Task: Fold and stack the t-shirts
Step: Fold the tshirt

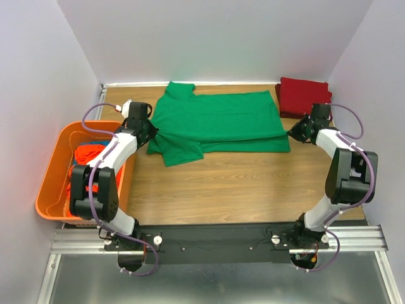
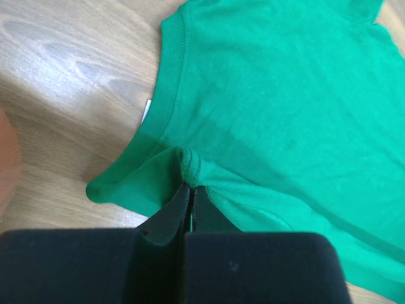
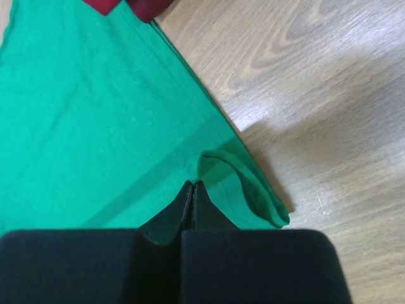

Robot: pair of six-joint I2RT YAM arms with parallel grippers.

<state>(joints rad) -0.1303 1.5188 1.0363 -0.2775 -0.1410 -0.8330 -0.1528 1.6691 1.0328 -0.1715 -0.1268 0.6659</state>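
A bright green t-shirt point(image 1: 218, 121) lies spread sideways across the back of the wooden table, one long edge doubled over. My left gripper point(image 1: 154, 131) is shut on the green t-shirt at its left end beside the neckline point(image 2: 166, 120); cloth bunches at the tips point(image 2: 192, 185). At the opposite end my right gripper point(image 1: 292, 133) is shut on the shirt's hem point(image 3: 240, 180), where a small fold puckers up at the tips point(image 3: 193, 183). A folded dark red t-shirt point(image 1: 304, 96) sits at the back right corner. More t-shirts, orange-red point(image 1: 88, 154) and blue point(image 1: 71, 187), lie in the bin.
An orange plastic bin point(image 1: 52, 183) stands off the table's left edge beside the left arm. White walls close in the back and both sides. Bare wood point(image 1: 234, 183) runs from the green shirt to the near edge.
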